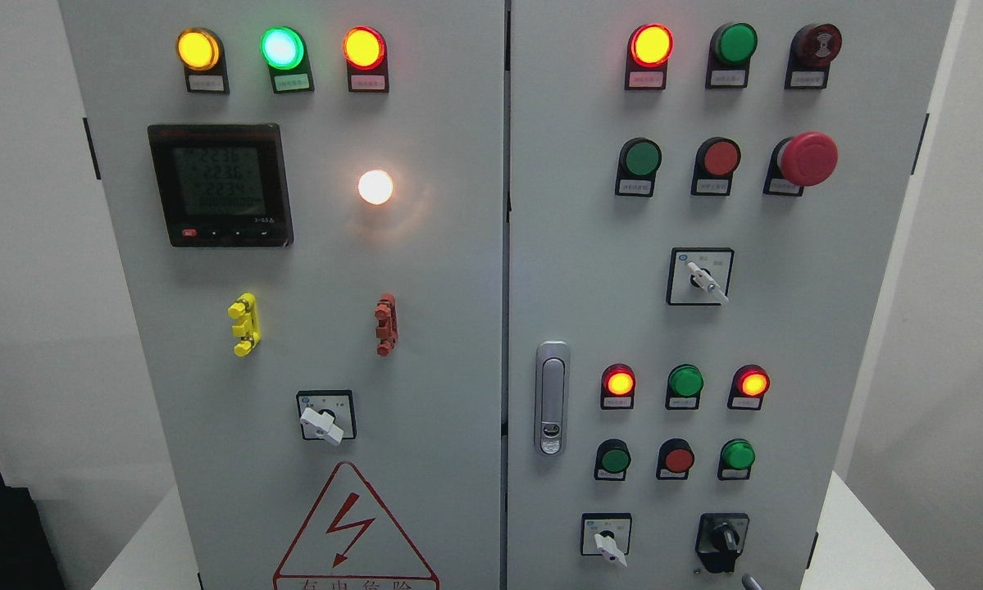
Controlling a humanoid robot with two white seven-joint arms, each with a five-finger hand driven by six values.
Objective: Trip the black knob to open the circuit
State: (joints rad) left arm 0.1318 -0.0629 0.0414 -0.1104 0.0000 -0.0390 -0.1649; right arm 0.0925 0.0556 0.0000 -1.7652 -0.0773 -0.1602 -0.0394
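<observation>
The black knob (722, 541) is a rotary switch on a black plate at the lower right of the right cabinet door (827, 328). Its handle stands about upright, tilted slightly to the right. A small grey tip (752, 583) pokes up from the bottom edge just below and right of the knob, apart from it. It looks like part of my right hand, but too little shows to tell more. My left hand is out of view.
A white selector switch (608, 545) sits left of the knob, with another (704, 281) higher up. A red mushroom button (807, 158) juts out at the upper right. The door handle (552, 397) is on the door's left edge. Lamps and push buttons cover much of the right door.
</observation>
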